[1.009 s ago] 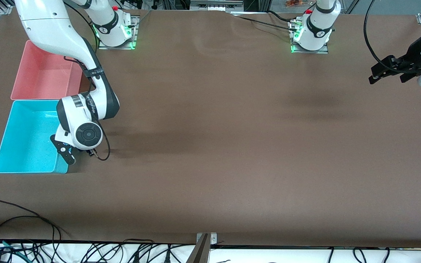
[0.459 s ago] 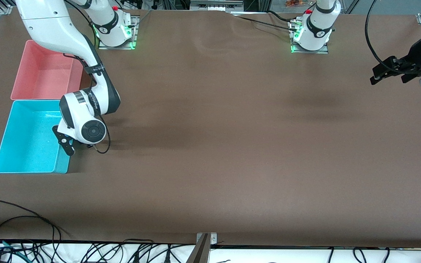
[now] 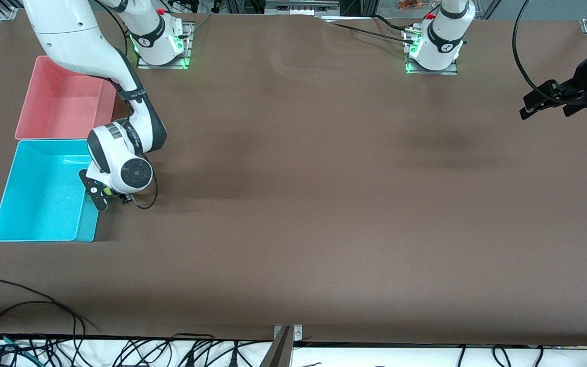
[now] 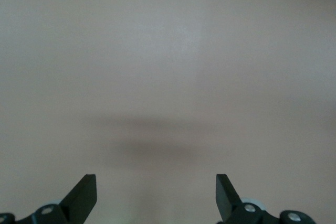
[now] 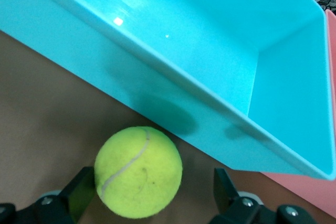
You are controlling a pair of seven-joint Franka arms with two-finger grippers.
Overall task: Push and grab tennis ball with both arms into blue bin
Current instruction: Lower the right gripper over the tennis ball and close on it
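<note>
Both pincers gape empty: right gripper (image 5: 149,203) straddles the fuzzy yellow-green tennis ball (image 5: 138,171) outside the cyan plastic bin (image 5: 226,51); I judge closing off-centre may squirt it away. Left gripper (image 4: 156,198) waits over bare table.

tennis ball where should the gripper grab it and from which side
Take the tennis ball across its widest middle. It sits between the open right gripper's fingers, beside the blue bin's outer wall, so come from the open-table side; the round shape likely slips if pinched off-centre.
</note>
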